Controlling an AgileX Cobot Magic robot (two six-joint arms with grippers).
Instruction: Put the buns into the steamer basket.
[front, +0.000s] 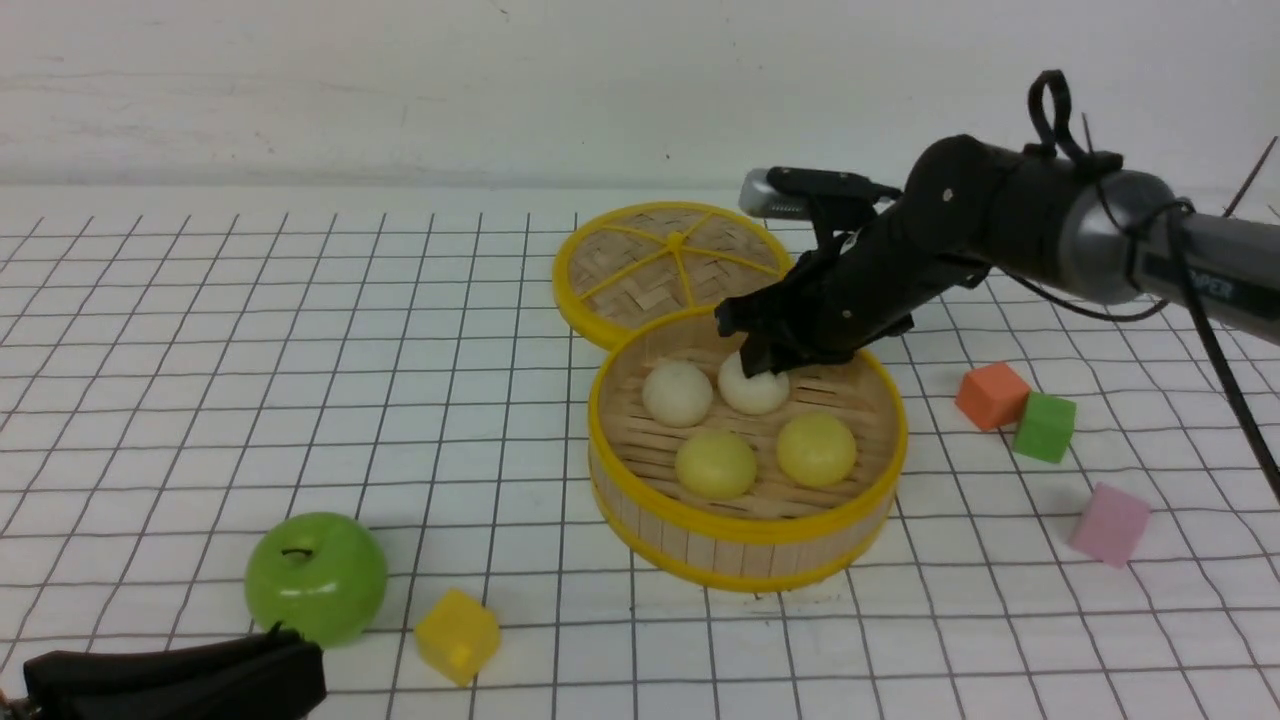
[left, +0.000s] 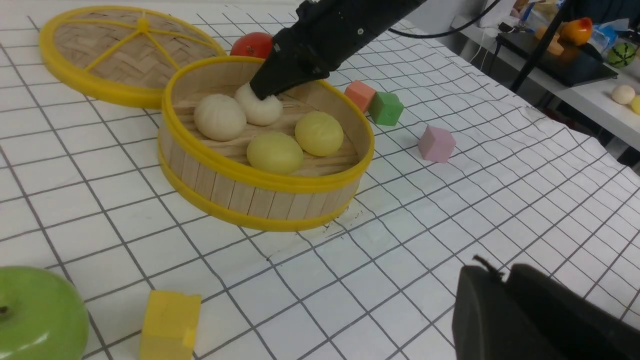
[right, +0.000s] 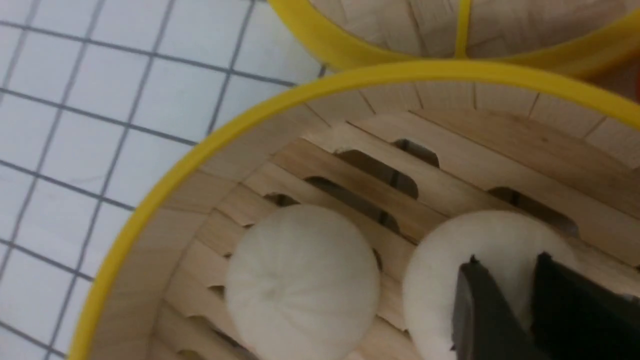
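The steamer basket stands mid-table with all four buns on its slatted floor: two cream-white at the back and two pale yellow at the front. My right gripper reaches down into the basket. Its fingers are at the top of the right cream-white bun, which rests on the floor beside the other cream-white one. My left gripper is shut and empty, raised at the near left beside the apple, and it also shows in the left wrist view.
The flat woven lid lies behind the basket, touching it. A green apple and a yellow cube sit near left. Orange, green and pink cubes lie to the right. A red fruit sits behind the basket.
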